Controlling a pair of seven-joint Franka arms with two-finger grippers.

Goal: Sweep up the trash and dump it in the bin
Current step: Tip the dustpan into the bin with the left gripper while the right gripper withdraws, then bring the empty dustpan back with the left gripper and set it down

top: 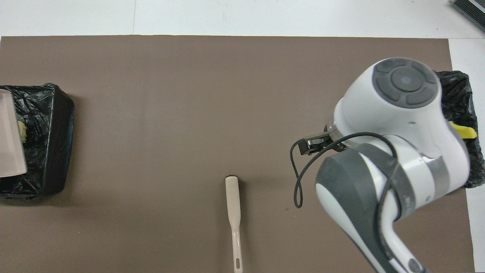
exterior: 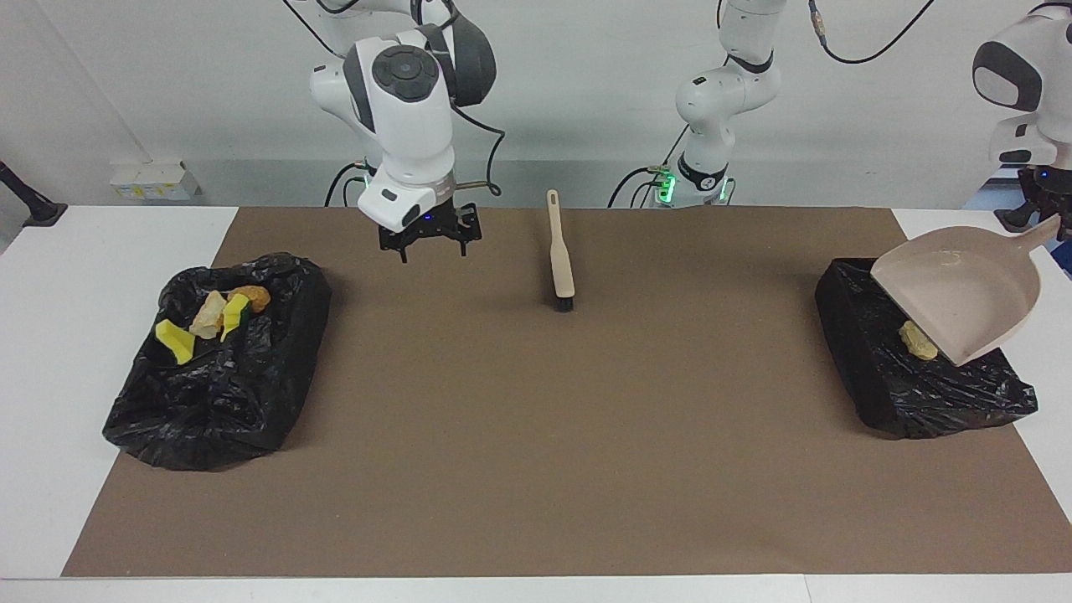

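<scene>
Beige plastic dustpan (exterior: 963, 289) is tipped steeply over the black-lined bin (exterior: 913, 385) at the left arm's end of the table (exterior: 109, 243), held by its handle in the left gripper (exterior: 1057, 219), which pinches it at the frame's edge. One yellowish lump of trash (exterior: 918, 341) lies on the crinkled bag just under the pan's lip, so I judge the dumping is nearly done; to finish well, the pan should be kept steep and perhaps shaken a little, with its lip inside the bin's rim, so nothing drops on the brown mat (exterior: 553, 435). More trash, yellow sponge bits and tan bread-like chunks (exterior: 213, 320), sits in the other bin (exterior: 218, 368) at the right arm's end. The right gripper (exterior: 429, 239) hangs empty over the mat beside that bin, fingers spread. The brush (exterior: 559, 251), smooth handle and dark bristles, lies flat on the mat between the bins.
</scene>
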